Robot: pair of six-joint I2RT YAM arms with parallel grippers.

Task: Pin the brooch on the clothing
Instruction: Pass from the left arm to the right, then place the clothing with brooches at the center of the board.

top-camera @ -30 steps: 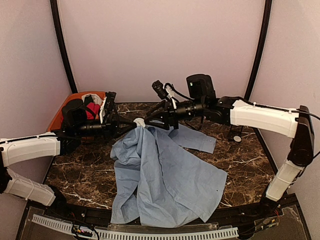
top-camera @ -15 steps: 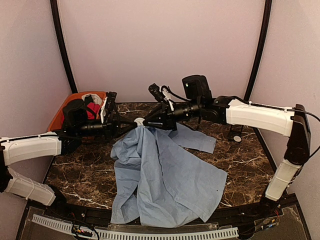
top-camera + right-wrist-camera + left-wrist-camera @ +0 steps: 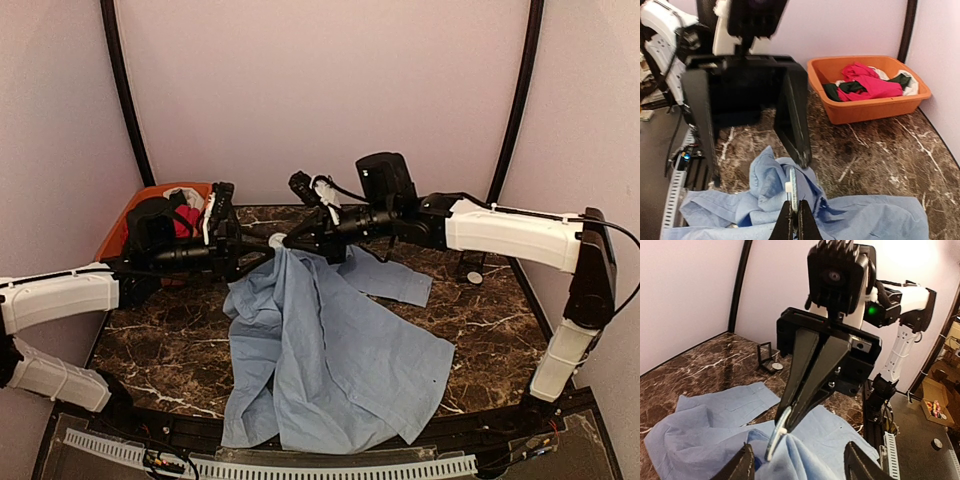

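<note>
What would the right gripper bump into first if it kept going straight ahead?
Probably the left gripper, open and facing it just beyond the brooch it pinches at the shirt; depth is unclear.

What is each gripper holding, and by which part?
Right gripper pinches the brooch by its rim, at a raised fold of the shirt. Left gripper open, holding nothing.

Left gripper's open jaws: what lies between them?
A raised peak of the blue shirt, seen in the left wrist view; the shut right gripper holds the brooch at it.
</note>
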